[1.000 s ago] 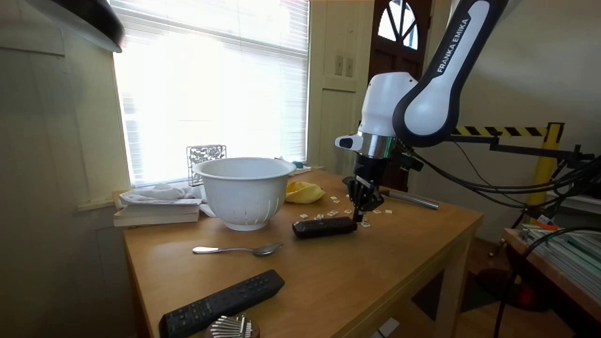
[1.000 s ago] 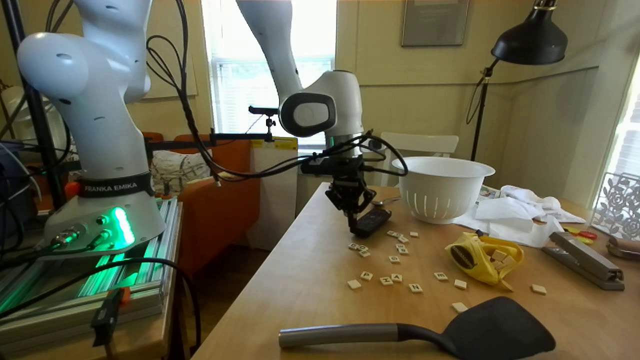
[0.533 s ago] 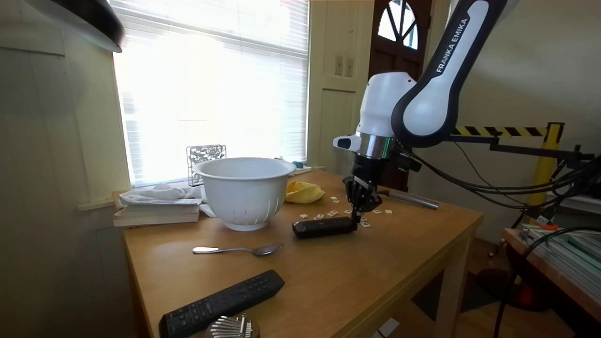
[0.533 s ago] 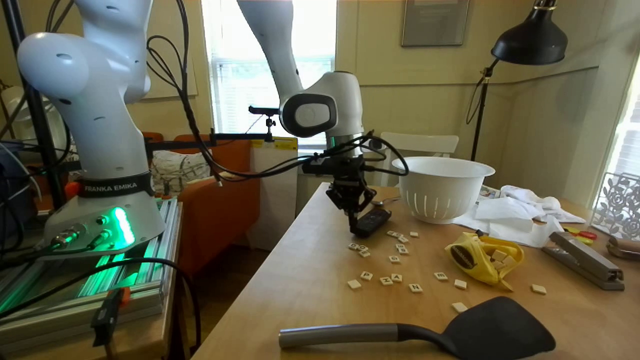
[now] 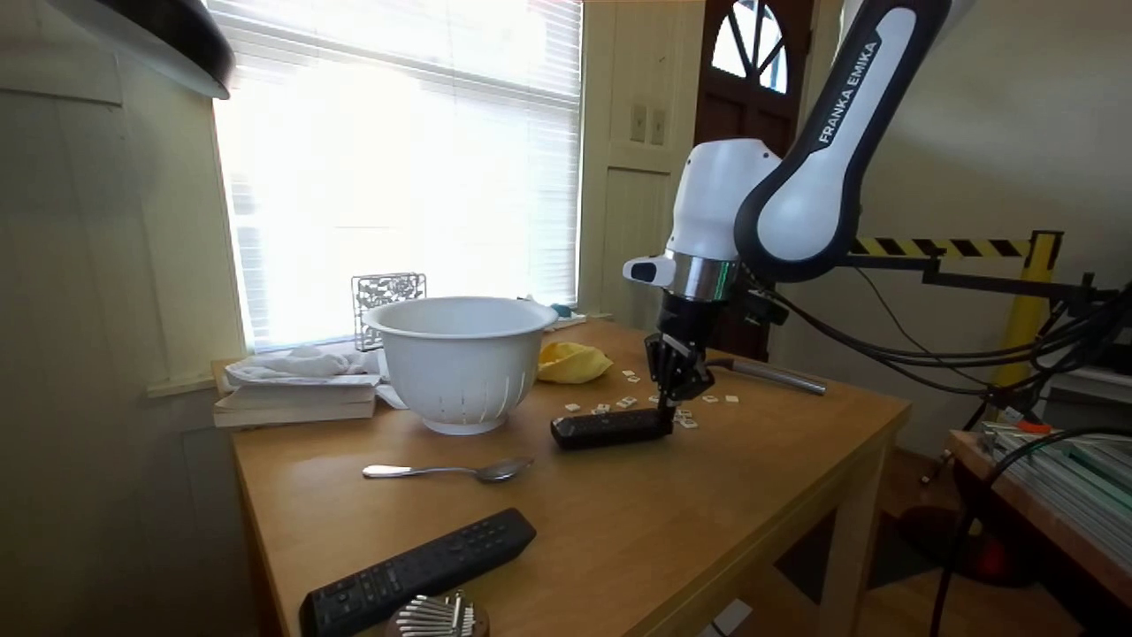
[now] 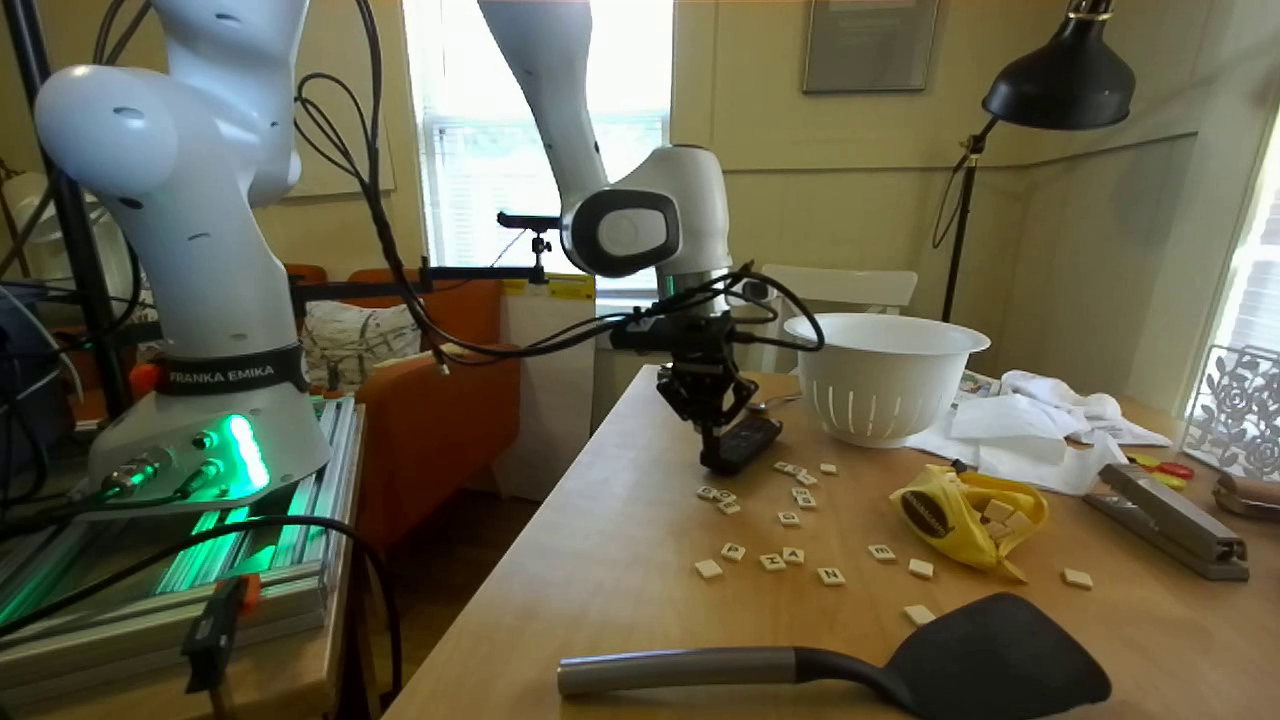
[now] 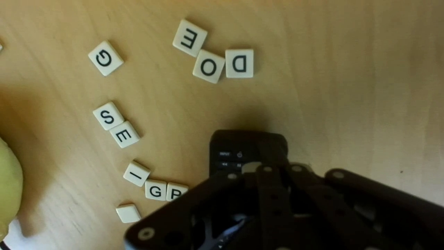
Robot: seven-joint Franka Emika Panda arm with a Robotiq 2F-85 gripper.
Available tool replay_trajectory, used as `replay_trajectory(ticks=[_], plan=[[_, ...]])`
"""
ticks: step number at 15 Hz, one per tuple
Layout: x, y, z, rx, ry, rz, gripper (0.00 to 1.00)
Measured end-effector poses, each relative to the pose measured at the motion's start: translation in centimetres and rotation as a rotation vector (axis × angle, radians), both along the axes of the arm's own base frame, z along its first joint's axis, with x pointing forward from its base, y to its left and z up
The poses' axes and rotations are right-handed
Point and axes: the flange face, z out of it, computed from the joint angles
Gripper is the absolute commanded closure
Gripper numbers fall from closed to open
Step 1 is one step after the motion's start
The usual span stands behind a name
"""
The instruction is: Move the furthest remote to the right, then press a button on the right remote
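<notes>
The short black remote (image 5: 610, 429) lies flat on the table near the white colander in both exterior views (image 6: 752, 440). In the wrist view its end with the INPUT and power marks (image 7: 229, 149) shows, and my gripper hides much of the rest. My gripper (image 5: 667, 421) points down at that end, its fingertips together with nothing seen between them. In the wrist view the fingertips (image 7: 274, 149) overlap the remote's right corner; I cannot tell whether they press on it. The longer black remote (image 5: 416, 571) lies near the table's front corner in an exterior view.
A white colander (image 5: 460, 354), a spoon (image 5: 495, 470) and a thumb piano (image 5: 438, 617) stand or lie on the table. Several letter tiles (image 6: 788, 519), a yellow pouch (image 6: 930, 510), a spatula (image 6: 1000, 660) and a stapler (image 6: 1170, 525) lie on it too.
My gripper has barely moved over the remote's end, and its fingertips sit at about the same height. The remotes have not visibly moved.
</notes>
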Motion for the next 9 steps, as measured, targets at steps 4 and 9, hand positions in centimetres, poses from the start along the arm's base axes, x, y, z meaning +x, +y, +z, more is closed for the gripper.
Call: replay_trajectory(ticks=[4, 9], plan=[[0.06, 0.03, 0.00, -0.007, 0.001, 0.005, 1.00], [0.05, 0.16, -0.09, -0.020, 0.006, 0.014, 1.00]])
